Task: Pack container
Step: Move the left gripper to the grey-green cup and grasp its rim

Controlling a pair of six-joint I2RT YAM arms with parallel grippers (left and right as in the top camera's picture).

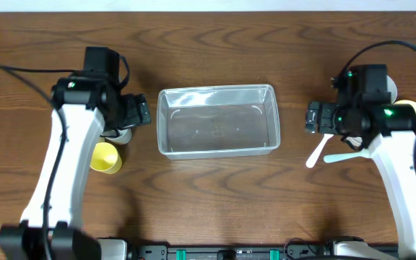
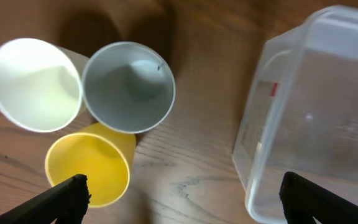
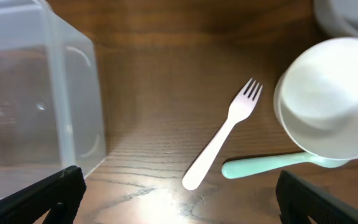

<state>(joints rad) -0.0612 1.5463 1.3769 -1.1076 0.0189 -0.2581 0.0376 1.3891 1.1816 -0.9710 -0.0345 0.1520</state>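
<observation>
1. Overhead: the container sits mid-bench, with a yellow cup to its left and a fork to its right.
2. Left wrist: my left fingers are spread wide and hold nothing. A white cup, a grey cup and the yellow cup cluster below, with the container at right.
3. Right wrist: my right fingers are also wide and hold nothing. The fork lies beside a spoon, a bowl overlaps the spoon, and the container is at left.

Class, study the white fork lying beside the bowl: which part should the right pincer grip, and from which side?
Take the white fork across its handle, midway, with the right pincer coming down from above. It lies flat on the table, so the grip closes across its long edges; midway is clear of the white bowl and mint utensil.
</observation>
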